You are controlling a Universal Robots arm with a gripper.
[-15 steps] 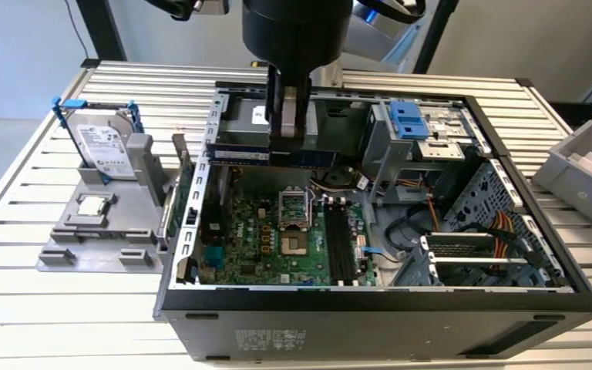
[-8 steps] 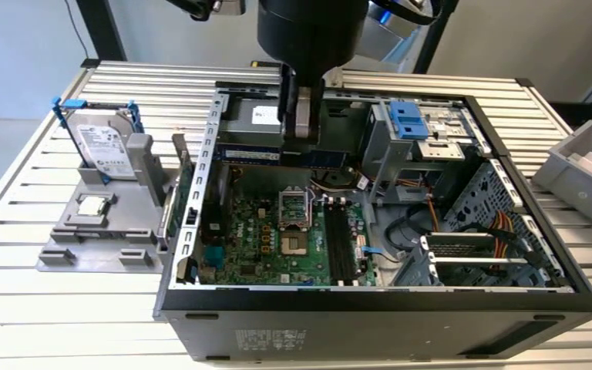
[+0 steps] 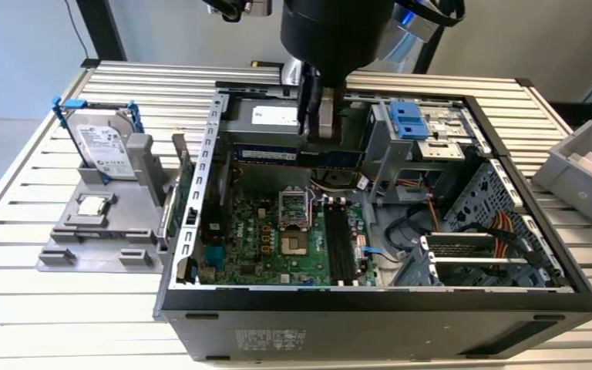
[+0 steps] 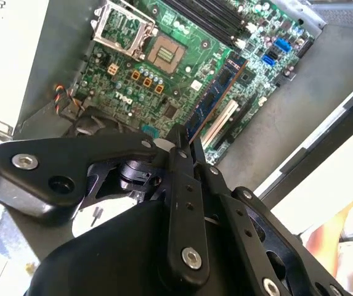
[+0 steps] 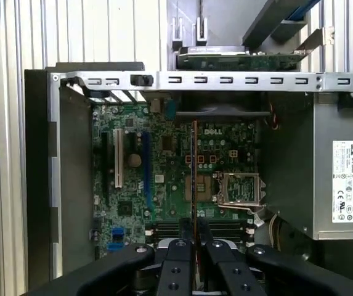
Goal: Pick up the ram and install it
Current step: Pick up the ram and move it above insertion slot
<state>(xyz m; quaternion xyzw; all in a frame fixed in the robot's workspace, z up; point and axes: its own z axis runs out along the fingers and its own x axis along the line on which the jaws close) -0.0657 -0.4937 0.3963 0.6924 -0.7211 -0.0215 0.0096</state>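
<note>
The hand (image 3: 320, 132) reaches down into the open computer case (image 3: 378, 324), which lies on its side in the middle of the slatted table (image 3: 28, 324). Its fingers are closed on the ram (image 3: 270, 155) — a slim dark-blue stick held level above the motherboard (image 3: 265, 239), just beside the grey power supply (image 3: 265, 116) at the end of the case toward the table's far edge in the exterior view. In the first wrist view the ram (image 5: 193, 166) shows edge-on as a thin line running out from the hand (image 5: 194, 237) and passing just beside the silver processor socket (image 5: 238, 188). In the second wrist view its dark flat face (image 4: 216, 92) slants away from the pinched fingers (image 4: 177, 139). The stick lies crosswise to the black memory slots (image 3: 339, 239), apart from them. Near the table edge at the exterior view's left, a hard drive in a blue frame (image 3: 105, 146) stands upright on a grey holder (image 3: 90, 239) — well apart from the hand. A grey bin (image 3: 584, 166) sits at the opposite edge.
</note>
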